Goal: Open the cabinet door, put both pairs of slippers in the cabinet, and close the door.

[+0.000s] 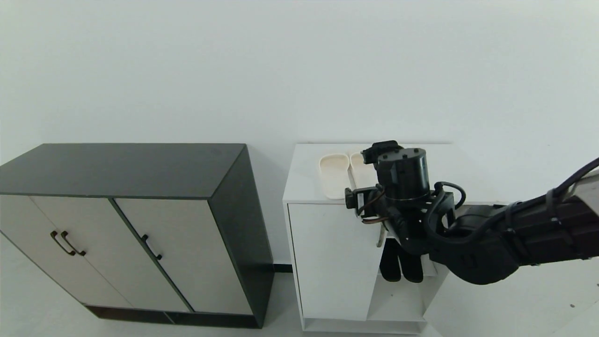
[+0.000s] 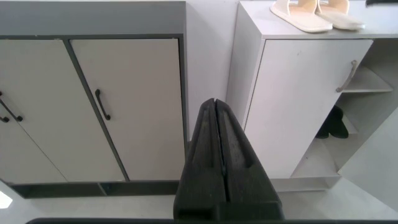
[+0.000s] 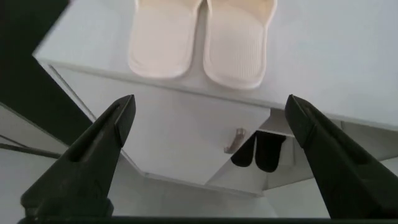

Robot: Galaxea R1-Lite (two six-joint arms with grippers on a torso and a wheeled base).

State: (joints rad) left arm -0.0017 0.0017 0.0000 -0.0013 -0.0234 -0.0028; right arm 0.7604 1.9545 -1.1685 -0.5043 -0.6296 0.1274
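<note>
Left gripper is found closed, empty; right gripper is spread wide, empty, above the white cabinet's front edge; black slippers are seen inside its open compartment; cream slippers are laid toward the top's left edge.

Matt board, dull foam, a little metal.
The white box-shaped cabinet looks like smooth matt laminate, and its small door handle like pale brushed metal. The cream ribbed slippers seem soft foam or rubber, not shiny. The black-topped cabinet with pale grey doors is matt as well, with dark satin handles.
</note>
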